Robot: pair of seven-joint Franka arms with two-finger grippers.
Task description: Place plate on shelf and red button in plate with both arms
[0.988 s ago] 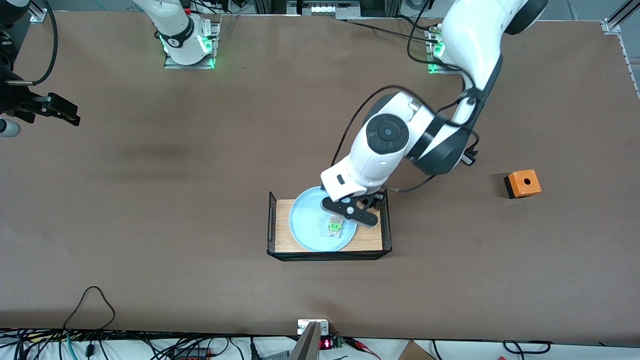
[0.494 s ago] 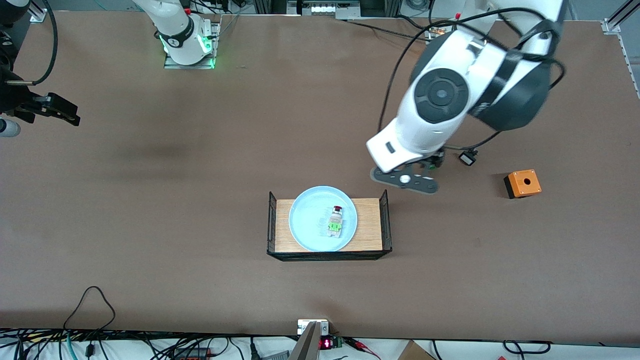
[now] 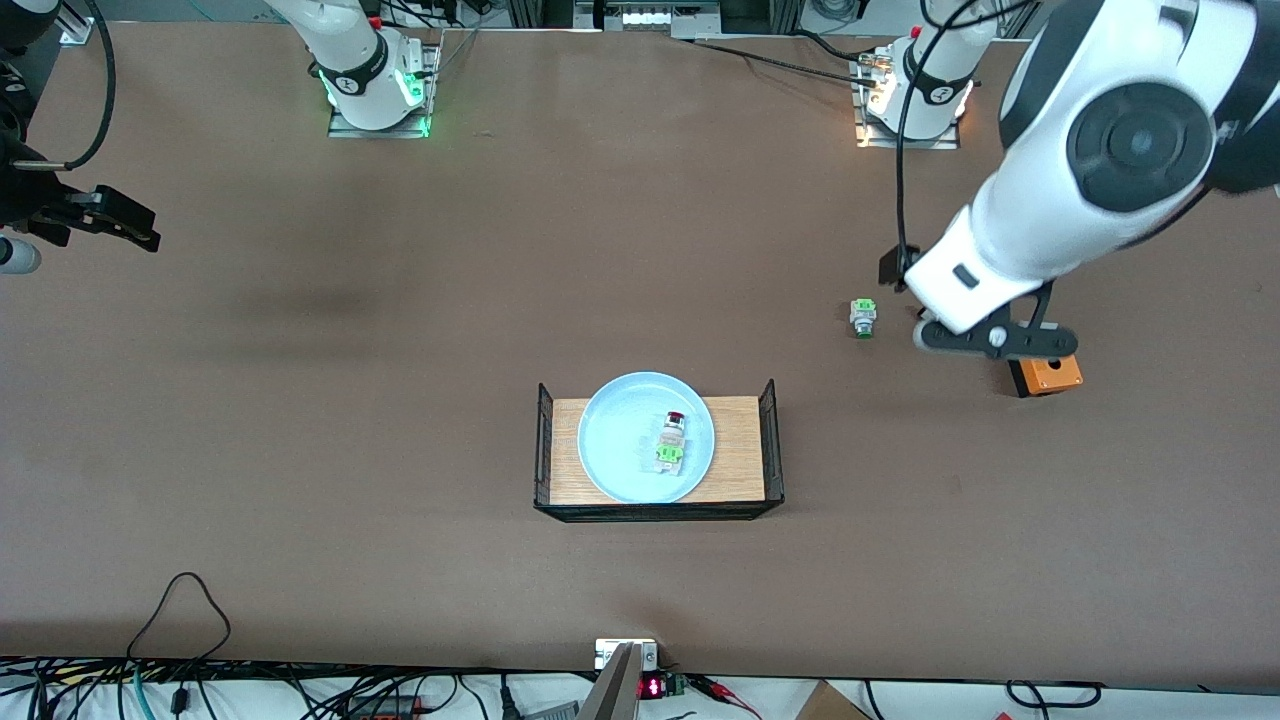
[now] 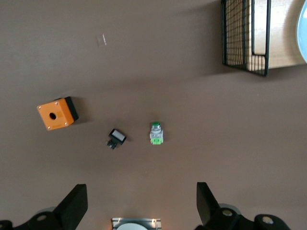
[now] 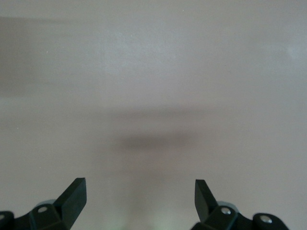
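Observation:
The light-blue plate (image 3: pixel 630 440) lies on a wooden tray (image 3: pixel 735 450) with black mesh ends near the table's middle. The red button (image 3: pixel 672 438) lies on the plate, its dark red cap pointing toward the robots' bases. My left gripper (image 3: pixel 995 340) is up over the table beside an orange box (image 3: pixel 1050 373); in the left wrist view it (image 4: pixel 141 203) is open and empty, and the plate's edge (image 4: pixel 303 24) shows at the frame's corner. My right gripper (image 3: pixel 125 225) waits at the right arm's end of the table, open and empty (image 5: pixel 140 194) over bare table.
A similar button with a green tip (image 3: pixel 863 318) lies on the table toward the left arm's end, also in the left wrist view (image 4: pixel 156 133). A small black-and-white switch (image 4: pixel 116 138) and the orange box (image 4: pixel 57 113) lie beside it. The tray's mesh end (image 4: pixel 244 38) stands upright.
My left arm has risen from the plate and swung toward its own end of the table. The red button stays on the plate. The right arm has not moved.

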